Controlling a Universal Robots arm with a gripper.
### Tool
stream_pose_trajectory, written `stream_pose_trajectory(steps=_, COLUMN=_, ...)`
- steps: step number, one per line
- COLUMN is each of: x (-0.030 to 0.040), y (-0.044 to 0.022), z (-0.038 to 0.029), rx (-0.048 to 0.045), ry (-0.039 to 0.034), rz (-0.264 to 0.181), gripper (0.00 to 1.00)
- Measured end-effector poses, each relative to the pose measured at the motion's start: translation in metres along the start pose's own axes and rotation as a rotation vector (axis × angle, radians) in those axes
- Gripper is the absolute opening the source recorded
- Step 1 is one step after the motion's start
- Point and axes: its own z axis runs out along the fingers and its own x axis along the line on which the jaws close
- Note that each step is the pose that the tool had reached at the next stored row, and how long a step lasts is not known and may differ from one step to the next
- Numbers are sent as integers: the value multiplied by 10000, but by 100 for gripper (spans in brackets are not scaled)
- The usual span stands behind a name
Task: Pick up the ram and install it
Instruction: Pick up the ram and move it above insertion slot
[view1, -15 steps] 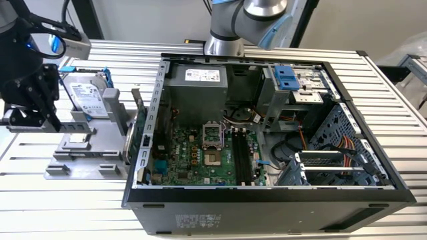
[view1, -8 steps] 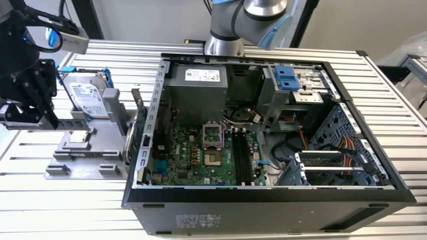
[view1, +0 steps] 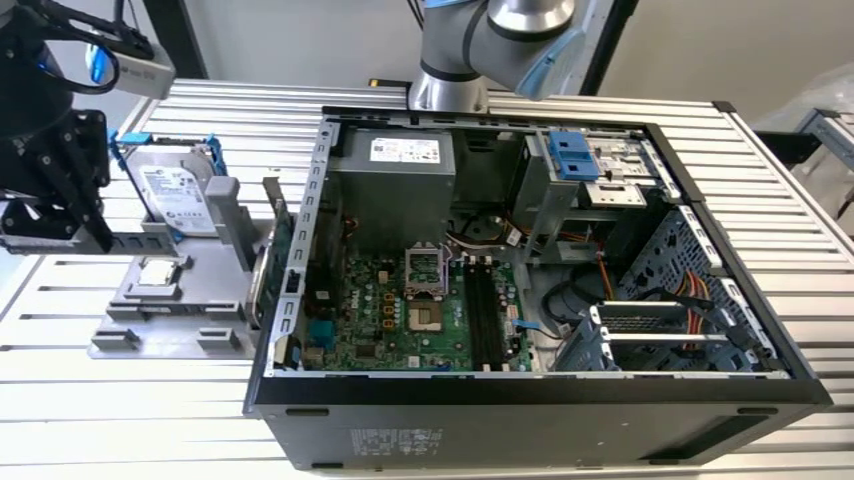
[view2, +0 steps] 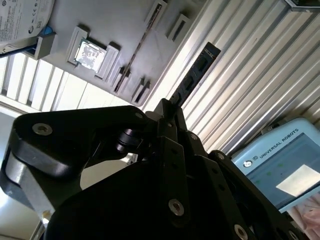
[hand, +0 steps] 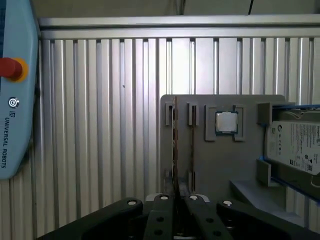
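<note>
1. The ram (view2: 194, 72) is a thin, long, narrow stick, dark, with a row of black chips along its face.
2. It is clamped near its middle between the fingers of the gripper (view2: 169, 107) and juts straight out on either side, both ends free.

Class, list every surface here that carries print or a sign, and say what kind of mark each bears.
Teach pendant: a maker's name in capitals beside a round logo.
Hard drive: pale label, print too small to read.
Power supply: white label, too small to read.
Computer case: sticker, too small to read.
Ram, held in the jaws: nothing readable.
</note>
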Motion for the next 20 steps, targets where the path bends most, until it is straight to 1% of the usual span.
stream_pose_trajectory(steps=15, x=4, y=3, z=-155, rx=-1, ry=0, rz=1, gripper=0)
stream_pose_trajectory(steps=20, x=4, y=4, z=-185, rx=1, ry=0, rz=0, gripper=0)
